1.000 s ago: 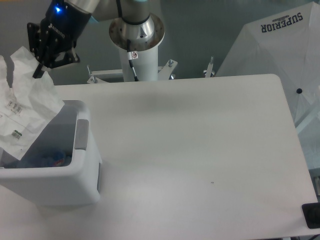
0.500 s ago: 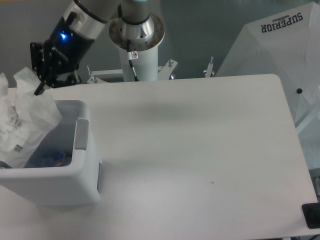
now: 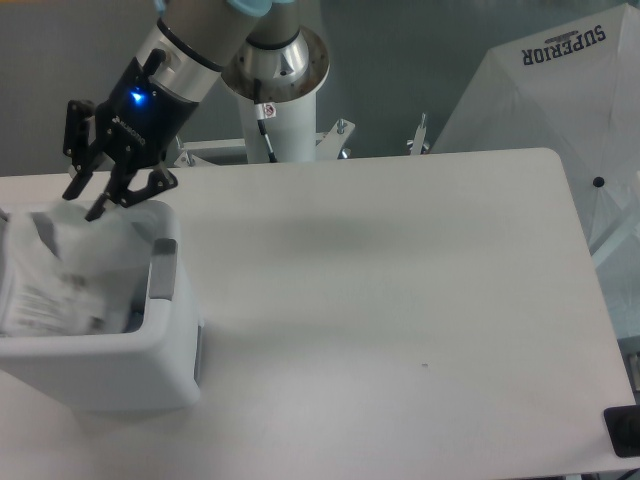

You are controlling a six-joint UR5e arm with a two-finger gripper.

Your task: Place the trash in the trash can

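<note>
tool [image 3: 85, 200] fingers spread, above trash can [image 3: 170, 330] | bag [image 3: 70, 270] inside | white table [image 3: 400, 280]

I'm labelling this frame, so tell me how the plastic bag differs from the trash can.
The plastic bag is thin, white and crumpled, blurred in this picture; the trash can is a rigid, boxy, opaque white bin with a grey side panel. The bag is the smaller and lies inside the can, which stands upright on the table. Both are pale.
</note>
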